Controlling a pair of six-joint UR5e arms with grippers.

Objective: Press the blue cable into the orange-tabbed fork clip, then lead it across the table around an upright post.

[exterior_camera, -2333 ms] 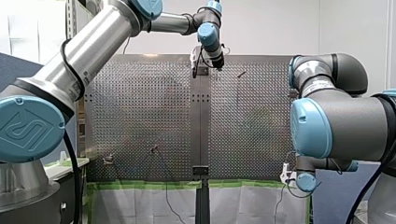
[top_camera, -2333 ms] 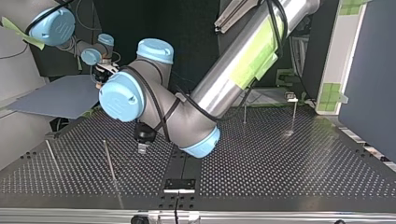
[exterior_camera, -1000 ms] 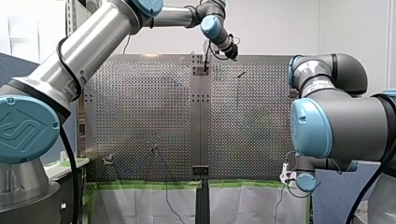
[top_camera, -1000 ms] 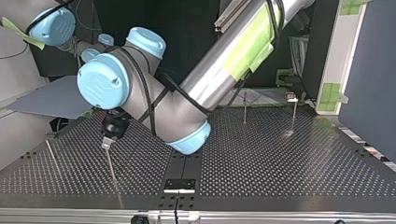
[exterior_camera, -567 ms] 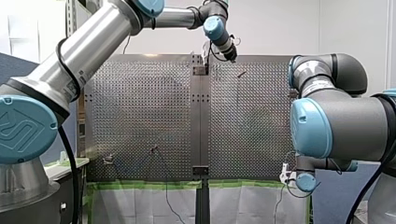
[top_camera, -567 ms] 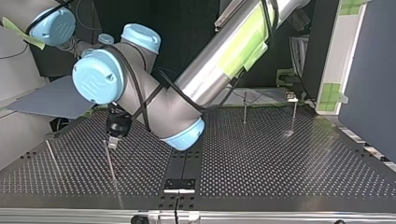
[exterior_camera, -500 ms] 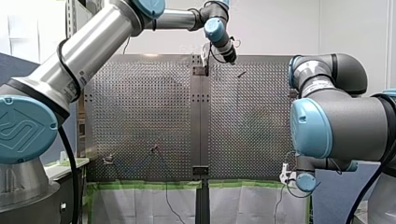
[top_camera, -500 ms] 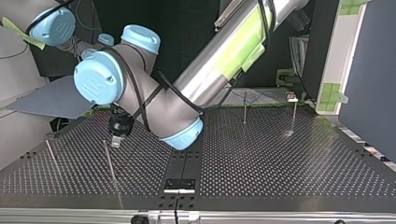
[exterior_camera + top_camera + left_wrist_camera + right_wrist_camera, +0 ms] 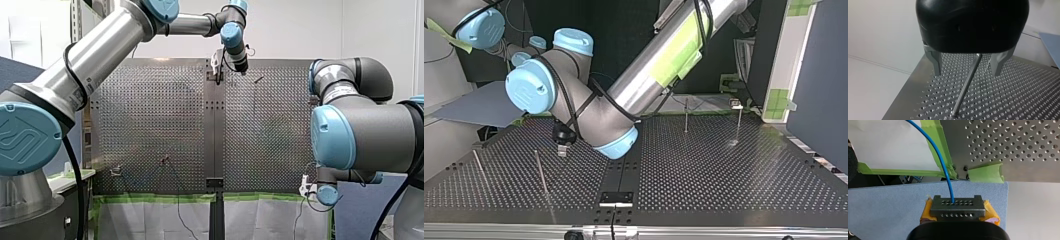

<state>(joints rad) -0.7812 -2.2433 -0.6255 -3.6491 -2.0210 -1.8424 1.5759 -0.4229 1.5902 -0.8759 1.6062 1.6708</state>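
Posts (image 9: pixel 541 172) are stood on the perforated table (image 9: pixel 724 175); one is framed, untouched, between the left gripper's (image 9: pixel 967 72) spread fingers (image 9: pixel 936 62). The blue cable (image 9: pixel 941 162) is pinched in the right gripper (image 9: pixel 958 206).

Thin blue cable (image 9: pixel 946 170) rises in a curve from my right pincer (image 9: pixel 958 206). Slim metal upright post (image 9: pixel 965 85) stands on the perforated worktop (image 9: pixel 1023 95).

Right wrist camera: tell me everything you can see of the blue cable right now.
The blue cable is thin, round and smooth, plastic-sheathed by its look. It is clamped in my right gripper's shut jaws, between yellow pads. From there it runs ahead in a gentle, unkinked curve, passes the green tape at the table's corner and leaves the view.
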